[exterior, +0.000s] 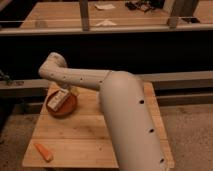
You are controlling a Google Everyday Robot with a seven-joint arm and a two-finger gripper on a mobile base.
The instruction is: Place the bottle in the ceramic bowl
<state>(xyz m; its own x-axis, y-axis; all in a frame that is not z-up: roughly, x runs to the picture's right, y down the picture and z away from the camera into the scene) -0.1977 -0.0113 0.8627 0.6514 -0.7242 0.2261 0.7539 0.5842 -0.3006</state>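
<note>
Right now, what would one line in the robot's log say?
claw: at bowl, right rim | bottle: lying in bowl | orange item: table, near left corner

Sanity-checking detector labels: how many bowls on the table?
1. The bowl sits at the table's far left, right under the gripper. The arm covers the table's right side, so another could be hidden.

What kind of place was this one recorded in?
Probably an indoor lab or office workspace: a small wooden table, long wooden counters behind with papers and cables. The hand is over the ceramic bowl.
</note>
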